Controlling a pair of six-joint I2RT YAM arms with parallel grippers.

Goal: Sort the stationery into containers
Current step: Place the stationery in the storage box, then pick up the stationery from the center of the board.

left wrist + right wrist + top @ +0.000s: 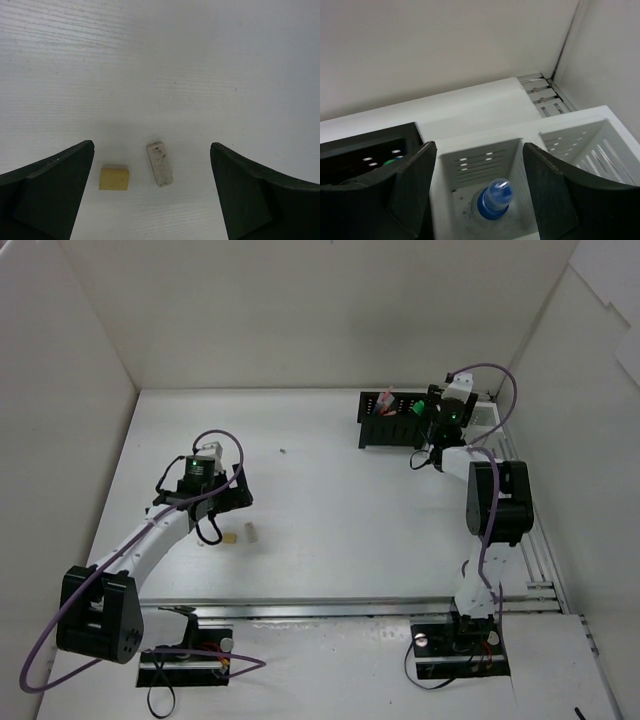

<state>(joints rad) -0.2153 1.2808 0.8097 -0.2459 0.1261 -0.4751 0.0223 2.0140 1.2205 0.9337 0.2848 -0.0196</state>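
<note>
Two things lie loose on the table [330, 490]: a tan eraser [114, 178] and a white eraser [160, 164], just beside each other but not touching, toward 8 o'clock in the overhead view. The left gripper [151, 150] hangs over them with its jaws spread wide and nothing held. The white eraser lies between the fingers, and the tan one is close to the left finger.

At 1 o'clock the black organiser [390, 420] already holds several items, with a green cap and something reddish showing. On its 3 o'clock side the right gripper [476, 146] stands over a white bin [480, 161], jaws apart and empty. The blue-capped bottle [494, 199] sits upright inside that bin. A second white bin [590, 142] adjoins it at 3 o'clock, and only part of its inside shows.

I judge the sorting nearly done, with only the erasers left. No brand, label or writing can be read anywhere.
</note>
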